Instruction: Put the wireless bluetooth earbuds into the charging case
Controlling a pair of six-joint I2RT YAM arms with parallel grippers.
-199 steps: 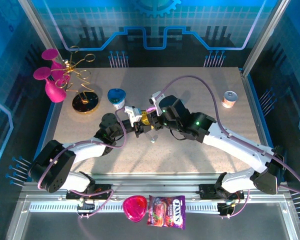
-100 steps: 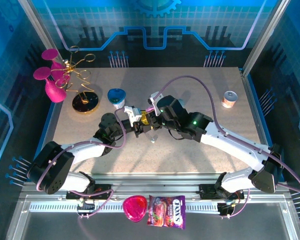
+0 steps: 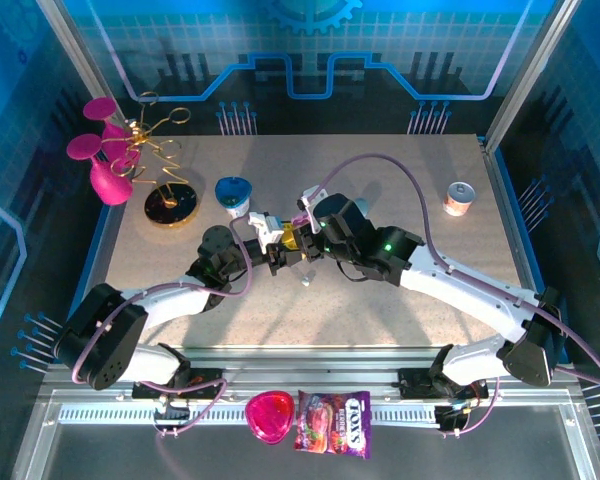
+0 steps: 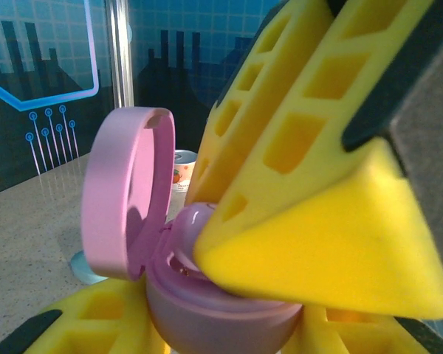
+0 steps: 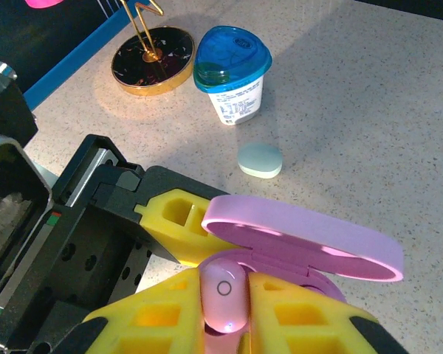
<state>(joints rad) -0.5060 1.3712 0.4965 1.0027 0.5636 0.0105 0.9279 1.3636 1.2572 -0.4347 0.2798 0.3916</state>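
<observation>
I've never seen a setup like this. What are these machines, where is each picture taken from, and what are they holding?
These are two robot arms bolted to a table, each ending in a two-finger gripper. One picture looks down from above; the other two come from cameras on the wrists. The left gripper clamps an open lilac charging case, and the right gripper pinches a lilac earbud at the case's opening. Also on the table: a blue-lidded cup, a pale green case, a gold stand with pink vases beside it and a small can.
</observation>
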